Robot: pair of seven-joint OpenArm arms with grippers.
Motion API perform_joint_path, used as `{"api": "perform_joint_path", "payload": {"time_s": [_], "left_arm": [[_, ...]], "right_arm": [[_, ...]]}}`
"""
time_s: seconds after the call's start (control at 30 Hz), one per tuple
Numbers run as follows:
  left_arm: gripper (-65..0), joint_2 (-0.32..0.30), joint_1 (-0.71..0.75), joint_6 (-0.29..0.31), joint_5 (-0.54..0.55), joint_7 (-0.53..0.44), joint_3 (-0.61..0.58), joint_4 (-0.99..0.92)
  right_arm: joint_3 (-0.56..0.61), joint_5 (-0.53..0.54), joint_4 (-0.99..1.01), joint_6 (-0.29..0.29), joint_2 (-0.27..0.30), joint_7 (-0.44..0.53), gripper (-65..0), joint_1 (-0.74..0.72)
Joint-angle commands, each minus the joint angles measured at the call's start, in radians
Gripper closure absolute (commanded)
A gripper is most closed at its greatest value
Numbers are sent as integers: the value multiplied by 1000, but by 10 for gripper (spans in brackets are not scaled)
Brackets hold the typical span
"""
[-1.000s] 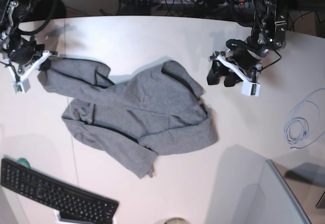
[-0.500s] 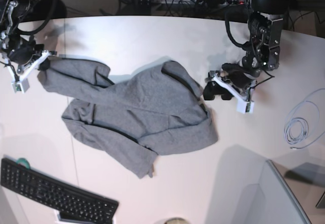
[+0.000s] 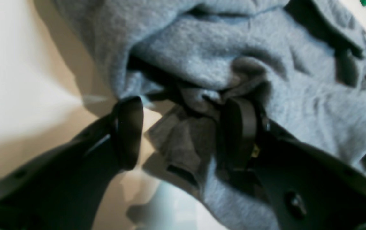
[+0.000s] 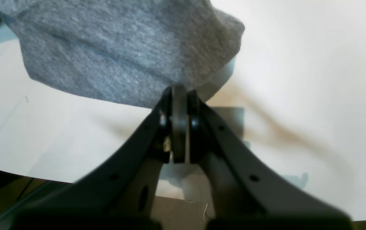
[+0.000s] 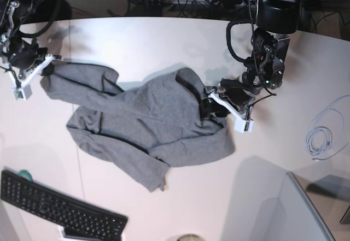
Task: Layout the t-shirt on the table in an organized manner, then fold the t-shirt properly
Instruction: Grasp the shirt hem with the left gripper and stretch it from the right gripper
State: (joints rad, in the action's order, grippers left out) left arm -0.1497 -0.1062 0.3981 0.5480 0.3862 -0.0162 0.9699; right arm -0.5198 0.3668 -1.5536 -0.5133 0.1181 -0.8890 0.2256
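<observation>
Grey t-shirt [image 5: 158, 107] crumpled on white table [image 5: 262, 192], left jaws [image 5: 210, 107] spread, right jaws [image 5: 48, 66] pinching fabric

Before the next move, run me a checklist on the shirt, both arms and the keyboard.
- Right fingers shut at the shirt's edge: ok
- Left fingers open, with cloth between them: ok
- Left fingers shut on cloth: not ok
- Shirt laid out flat: not ok, bunched and creased
- Keyboard apart from the shirt: ok
- Right fingers' grip firm enough for a pull: cannot tell
</observation>
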Motion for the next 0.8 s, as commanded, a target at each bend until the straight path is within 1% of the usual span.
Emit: {"api": "perform_joint_path", "payload": {"time_s": [0.0, 0.03, 0.07, 0.1, 0.17, 0.23, 0.33, 0.43, 0.53, 0.6, 0.67, 0.77], "left_arm": [[-377, 5, -14, -5, -16, 33, -1, -7], [-365, 6, -17, -5, -16, 33, -3, -16], [-336, 6, -19, -5, -16, 33, -5, -26], [-285, 6, -20, -5, -16, 33, -18, -38], [-145, 3, -33, -5, -16, 33, -61, -56], [0, 2, -37, -5, -16, 33, -70, -76], [0, -4, -37, -5, -16, 33, -38, -64], [0, -60, -10, -6, -13, 43, 22, 30], [0, -109, 44, -14, -15, 55, 58, 186], [0, -150, 76, -37, -15, 99, 95, 297], [0, -179, 112, -74, -15, 136, 154, 393], [0, -199, 155, -90, -15, 162, 244, 527]], "right_arm": [[-3, 10, -17, -2, 15, 15, 0, -7], [-1, 10, -17, -2, 15, 15, 0, -9], [-1, 10, -17, -2, 15, 15, 0, -9], [0, 10, -17, -2, 15, 15, 0, -9], [0, 10, -17, -2, 15, 15, 0, -9], [-4, 10, -17, -2, 15, 15, 0, -9], [-7, 10, -17, -2, 15, 15, 0, -9], [0, 10, -26, -2, 15, 14, 0, -12], [2, 10, -28, -2, 15, 4, 0, -42], [2, 10, -55, -2, 15, 4, 0, -55], [2, 10, -106, -2, 15, 4, 0, -62], [2, 10, -175, -2, 18, -14, 0, -71]]}}
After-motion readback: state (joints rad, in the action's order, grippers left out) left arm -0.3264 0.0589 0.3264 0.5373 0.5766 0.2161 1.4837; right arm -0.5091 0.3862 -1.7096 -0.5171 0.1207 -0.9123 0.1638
